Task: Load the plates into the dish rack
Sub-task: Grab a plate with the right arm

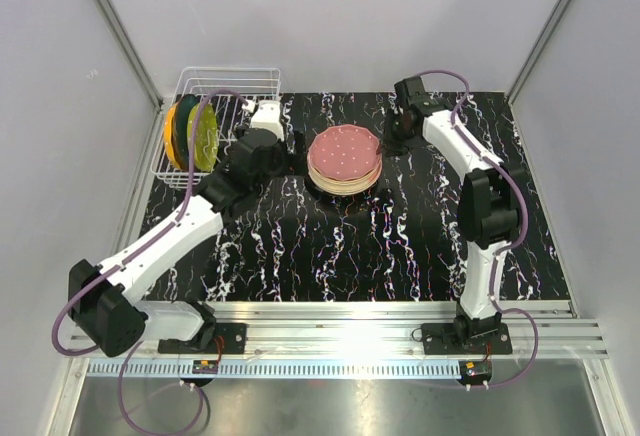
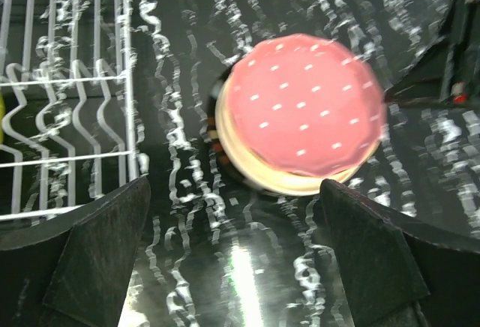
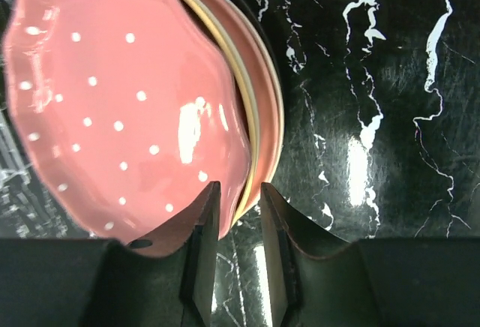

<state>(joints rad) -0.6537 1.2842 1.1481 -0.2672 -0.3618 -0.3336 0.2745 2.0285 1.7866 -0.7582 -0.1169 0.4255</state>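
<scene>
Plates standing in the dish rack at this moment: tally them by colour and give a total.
orange plate: 1
dark green plate: 1
yellow-green plate: 1
Total in the white wire dish rack: 3
Not counted: the stack under the pink white-dotted plate on the table; its lower layers are too hidden to count.

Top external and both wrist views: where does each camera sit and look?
Top external: above, behind the arm bases, looking down on table; left arm, right arm show.
Left wrist: on left arm, facing plate stack and dish rack; left gripper fingers wide.
Right wrist: on right arm, over stack's rim; right gripper fingers narrow.
Shared: pink dotted plate, all three.
</scene>
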